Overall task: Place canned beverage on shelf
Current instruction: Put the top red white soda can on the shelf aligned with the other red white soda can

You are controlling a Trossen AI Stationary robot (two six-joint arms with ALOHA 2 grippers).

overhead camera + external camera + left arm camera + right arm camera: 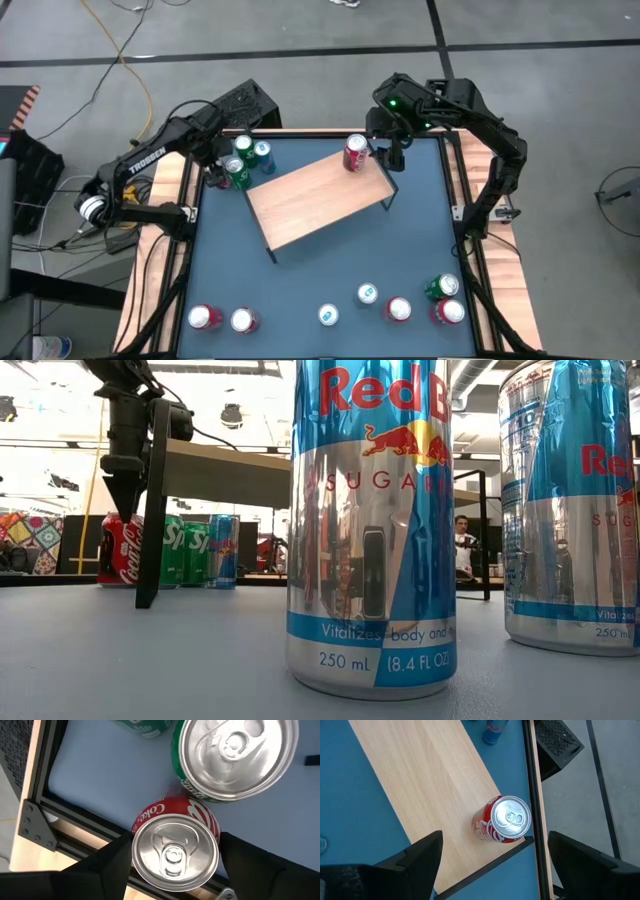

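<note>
A red Coke can [175,852] stands upright on the blue tabletop at its far left edge, next to two green cans [238,170] and a blue one [262,155]. My left gripper [215,178] points down over it and is shut on it. The shelf [320,200], a light wooden board on black legs, stands in the middle of the table. A second red Coke can [502,820] stands on its far right corner. My right gripper [490,865] hangs open, high above that corner, touching nothing. My left gripper pinches the Coke can between its two fingers [112,865], one on each side of the can's wall just under the top rim [137,827]. The fingers come from above, pointing down. The can stands upright with its base on the table [120,578].
Several red, green and silver-blue cans stand along the near edge [398,310], two of them close in front of the low camera [372,525]. A green can [235,757] almost touches the held one. The table's black frame rail [75,810] runs right beside it. A person [462,545] sits in the room behind.
</note>
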